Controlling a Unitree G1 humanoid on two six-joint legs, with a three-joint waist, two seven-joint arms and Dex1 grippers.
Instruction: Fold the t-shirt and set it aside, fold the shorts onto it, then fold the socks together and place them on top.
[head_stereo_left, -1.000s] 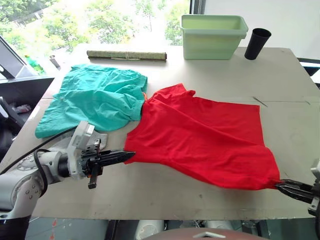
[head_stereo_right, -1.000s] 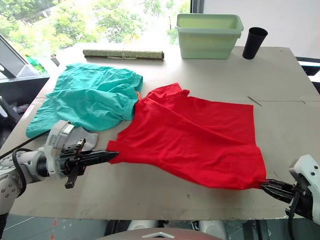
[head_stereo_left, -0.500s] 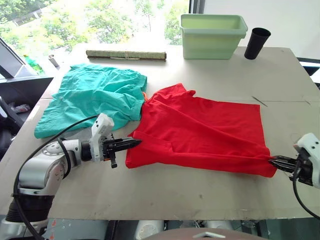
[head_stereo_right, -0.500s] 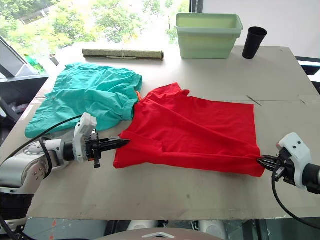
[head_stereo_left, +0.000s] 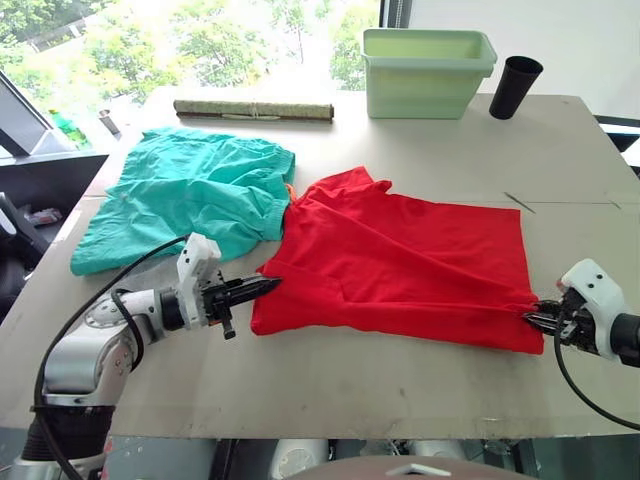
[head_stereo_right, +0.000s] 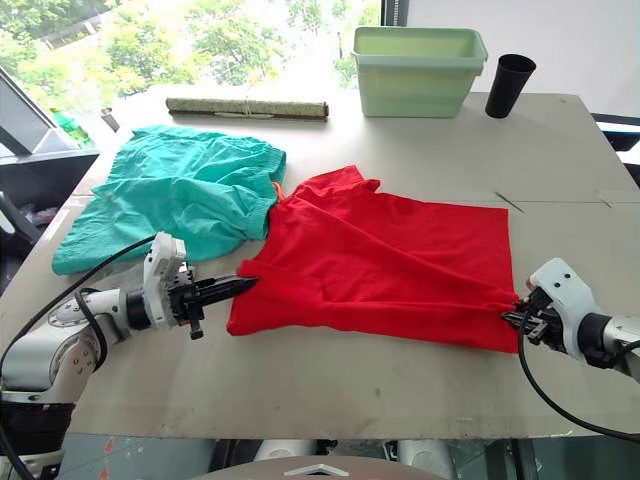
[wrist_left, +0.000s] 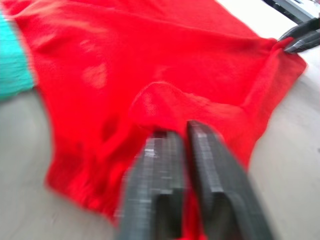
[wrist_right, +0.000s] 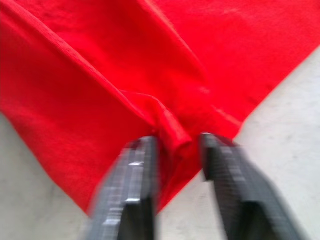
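On the pale surface (head_stereo_left: 400, 380) by the window, the t-shirt (head_stereo_left: 400, 265) lies beside the shorts (head_stereo_left: 185, 195). The left gripper (head_stereo_left: 262, 288) pinches its near-left corner; the right gripper (head_stereo_right: 510, 316), fingers spread, straddles the opposite corner, apparently mid-fold.

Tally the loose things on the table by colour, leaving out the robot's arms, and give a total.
Red: 1, the t-shirt
Teal-green: 1, the shorts
Pale green: 1, the bin
Black: 1, the cup
Olive-brown: 1, the rolled mat
Grey: 1, the pair of socks
Total: 6
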